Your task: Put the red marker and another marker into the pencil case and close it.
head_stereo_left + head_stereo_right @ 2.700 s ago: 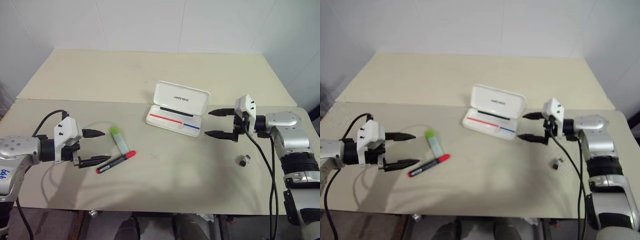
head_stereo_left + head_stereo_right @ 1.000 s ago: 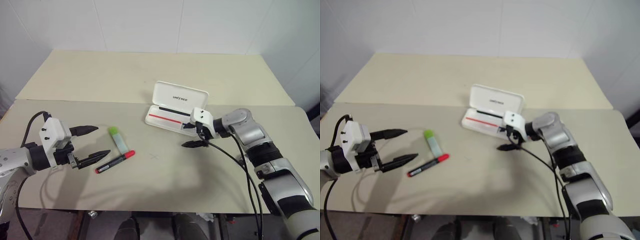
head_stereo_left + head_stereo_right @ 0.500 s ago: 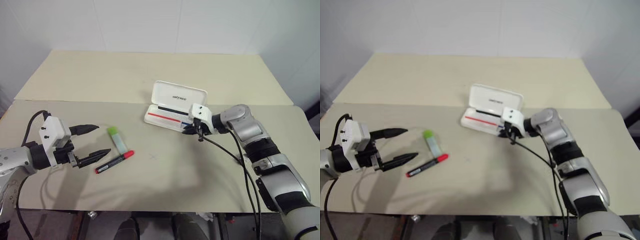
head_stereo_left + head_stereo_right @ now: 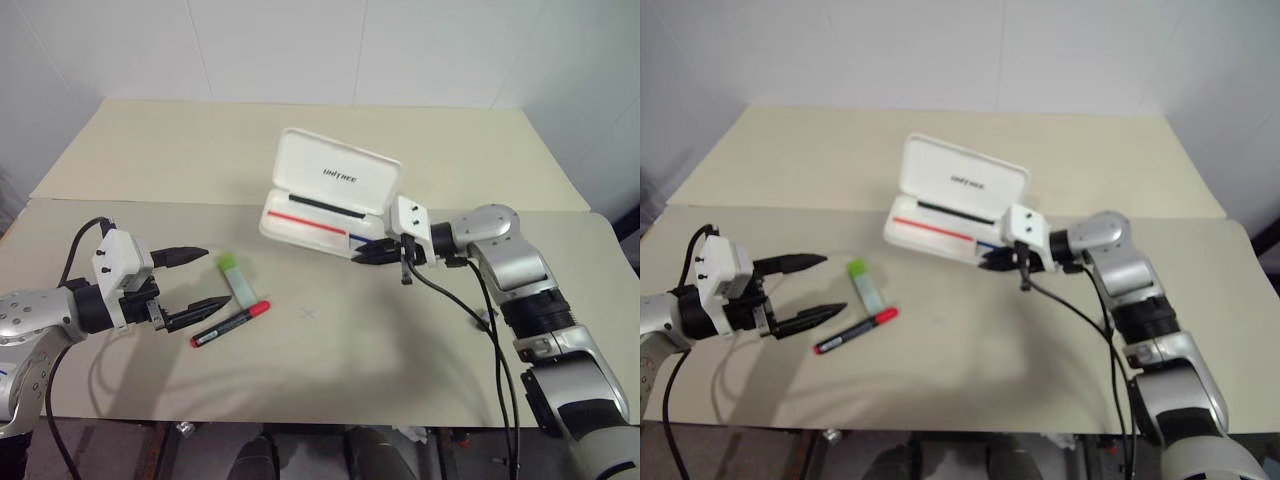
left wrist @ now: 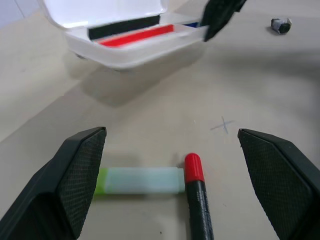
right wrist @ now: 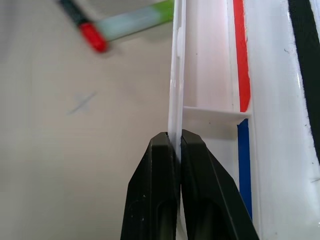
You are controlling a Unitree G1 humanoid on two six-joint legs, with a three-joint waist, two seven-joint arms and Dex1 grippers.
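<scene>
The white pencil case stands open, with a red and blue stripe inside its tray. My right gripper is shut on the tray's front rim at its right end, and its fingers pinch the thin wall. A shadow under the case shows it raised slightly off the table. The red marker, black with a red cap, lies left of centre. Another marker, mint with a green cap, lies just behind it. My left gripper hangs open just left of both markers, touching neither, and the left wrist view shows them between its fingers.
A small dark grey object lies on the table to the right of the case. A second tan table adjoins the front one at the back, with a seam between them. A faint pencilled cross marks the table's middle.
My right gripper has shut on the case's rim, then lifted and carried the open case to the left. The left gripper has stayed open beside the markers.
</scene>
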